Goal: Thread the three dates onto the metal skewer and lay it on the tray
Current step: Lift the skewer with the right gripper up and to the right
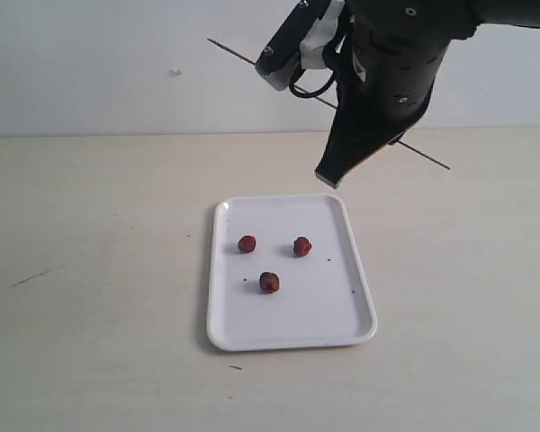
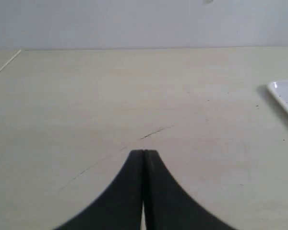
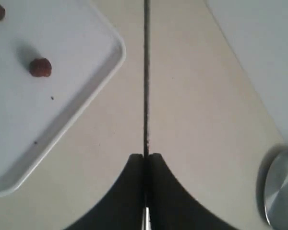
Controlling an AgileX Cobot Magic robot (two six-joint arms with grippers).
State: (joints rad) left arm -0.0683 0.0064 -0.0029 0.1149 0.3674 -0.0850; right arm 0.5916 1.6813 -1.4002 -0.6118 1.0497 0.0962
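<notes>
3 dates [image 1: 247,243] lie loose and apart on the 1 white tray [image 1: 342,315], 2 side by side toward the far rim and 1 nearer the middle. The 1 metal skewer [image 1: 234,53] is bare and held in the air over the table [image 1: 90,270], near the tray's far right corner. The right gripper [image 1: 331,175] has its jaws pressed together on it, and the rod crosses the fingers above their tips. The left gripper [image 2: 144,152] is closed on nothing, high over the table beside the tray, and the exterior view leaves it out. The arm hides the skewer's middle. The right wrist view cuts 1 date at its edge and misses the 3rd. In the exterior view the skewer's long axis slants from high on the left down to the right, with both ends sticking out past the gripper.
</notes>
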